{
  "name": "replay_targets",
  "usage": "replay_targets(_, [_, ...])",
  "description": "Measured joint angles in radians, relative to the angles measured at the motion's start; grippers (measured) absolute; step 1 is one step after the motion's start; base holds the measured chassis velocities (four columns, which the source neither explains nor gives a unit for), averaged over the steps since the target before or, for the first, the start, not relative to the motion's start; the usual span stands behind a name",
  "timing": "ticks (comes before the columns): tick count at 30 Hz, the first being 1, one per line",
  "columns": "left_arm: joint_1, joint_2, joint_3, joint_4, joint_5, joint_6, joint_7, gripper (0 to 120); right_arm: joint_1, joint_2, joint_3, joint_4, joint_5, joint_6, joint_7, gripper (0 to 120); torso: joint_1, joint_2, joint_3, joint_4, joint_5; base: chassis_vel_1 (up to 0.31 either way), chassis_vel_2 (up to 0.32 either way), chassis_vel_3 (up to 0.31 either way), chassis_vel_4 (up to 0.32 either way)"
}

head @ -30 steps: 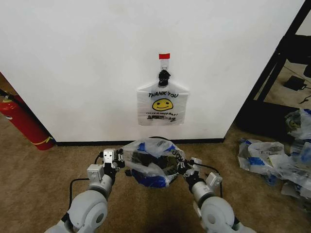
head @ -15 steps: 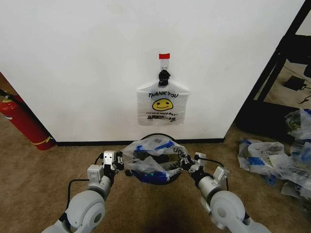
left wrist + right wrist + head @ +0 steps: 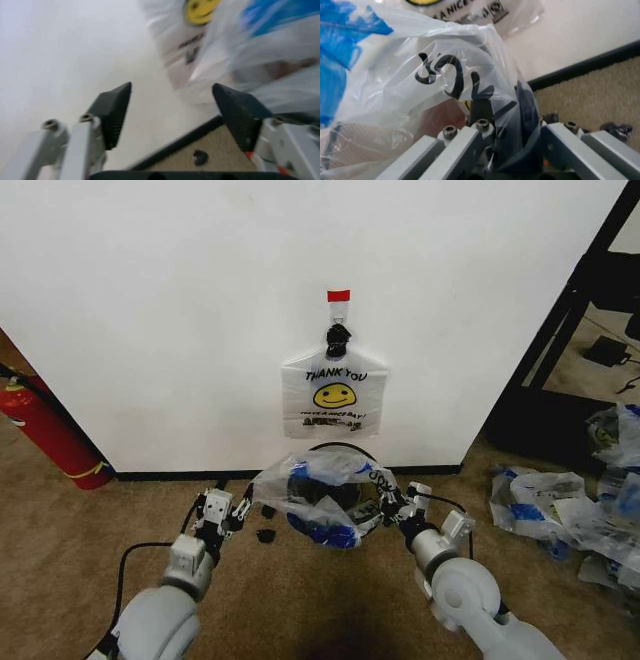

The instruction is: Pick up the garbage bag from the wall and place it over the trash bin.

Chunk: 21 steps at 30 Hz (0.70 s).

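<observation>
Right end effector (image 3: 392,507) gripped garbage bag (image 3: 322,492) edge over trash bin (image 3: 336,450) rim; left end effector (image 3: 232,510) spread wide, empty, bag apparently just beside it.

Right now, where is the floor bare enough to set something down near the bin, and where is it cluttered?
Bare carpet lies between the fire extinguisher and the left claw. A small dark bit lies beside the trash bin. It is crowded on the right, where a pile of bags covers the floor.
</observation>
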State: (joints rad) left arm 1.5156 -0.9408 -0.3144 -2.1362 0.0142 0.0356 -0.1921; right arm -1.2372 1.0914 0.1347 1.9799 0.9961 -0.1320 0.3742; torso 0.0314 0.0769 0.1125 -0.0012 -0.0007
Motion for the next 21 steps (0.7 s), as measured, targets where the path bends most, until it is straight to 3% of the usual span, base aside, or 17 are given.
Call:
replay_targets(2, [0.01,-0.006,-0.002,0.018,0.107,-0.105,0.063,78,0.0,0.007,-0.022,-0.005,-0.019,0.01,0.018,1,0.0,0.0,0.0,0.0001,-0.0002,0.0,0.0,0.0,0.0])
replay_targets(3, [0.01,-0.006,-0.002,0.018,0.107,-0.105,0.063,78,0.0,0.007,-0.022,-0.005,-0.019,0.01,0.018,1,0.0,0.0,0.0,0.0001,-0.0002,0.0,0.0,0.0,0.0])
replay_targets(6, [-0.018,-0.01,-0.001,0.039,0.191,-0.23,0.17,90,0.003,0.01,-0.051,-0.012,-0.044,0.014,0.03,1,0.0,0.0,0.0,-0.0003,-0.0002,0.0,0.0,0.0,0.0])
replay_targets(9, [-0.074,-0.003,0.014,0.054,0.23,-0.289,0.257,102,0.012,0.005,-0.081,-0.025,-0.114,0.02,0.027,1,0.0,0.0,0.0,-0.0004,-0.0002,0.0,0.0,0.0,0.0])
replay_targets(14, [-0.131,0.026,0.025,0.081,0.3,-0.318,0.339,110,0.023,-0.005,-0.107,-0.044,-0.213,0.035,0.005,1,0.0,0.0,0.0,-0.0005,-0.0003,0.0,0.0,0.0,0.0])
replay_targets(21, [-0.16,0.057,0.05,0.119,0.359,-0.315,0.334,115,0.021,-0.004,-0.116,-0.058,-0.316,0.071,-0.041,1,0.0,0.0,0.0,-0.0003,-0.0002,0.0,0.0,0.0,0.0])
